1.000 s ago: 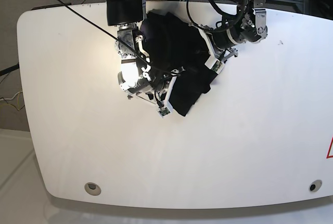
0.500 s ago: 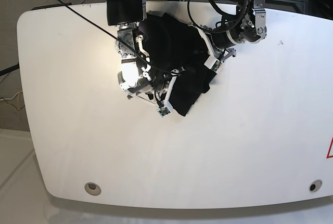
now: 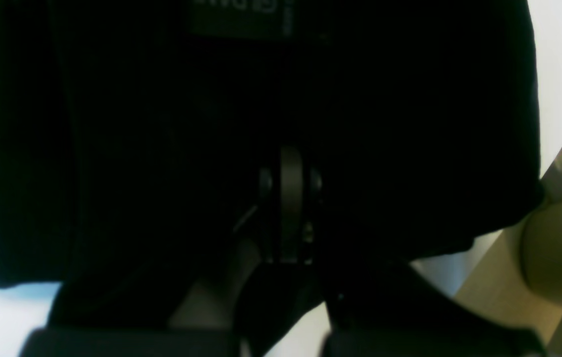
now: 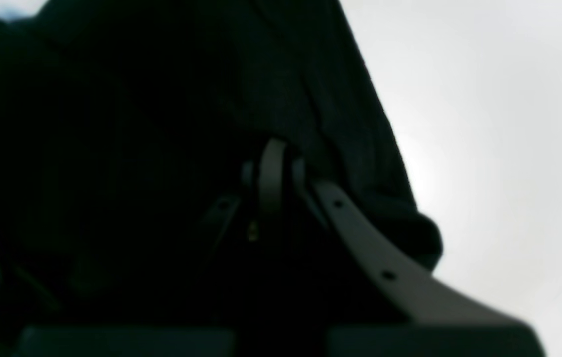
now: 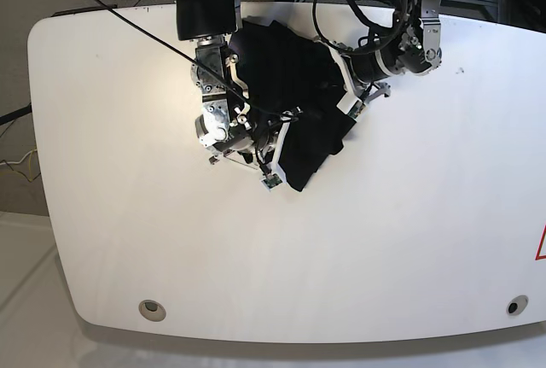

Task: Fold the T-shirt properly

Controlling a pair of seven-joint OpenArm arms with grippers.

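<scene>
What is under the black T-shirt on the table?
The T-shirt lies bunched on the white table, so bare tabletop shows all around it. Both arms reach into the cloth. Whether anything else sits beneath it cannot be seen, because the folds cover that area.

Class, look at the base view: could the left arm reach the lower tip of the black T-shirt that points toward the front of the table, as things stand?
Probably not at once. The left gripper is shut on the T-shirt near its upper edge, so it would have to let go first. The right gripper sits nearer that tip.
</scene>
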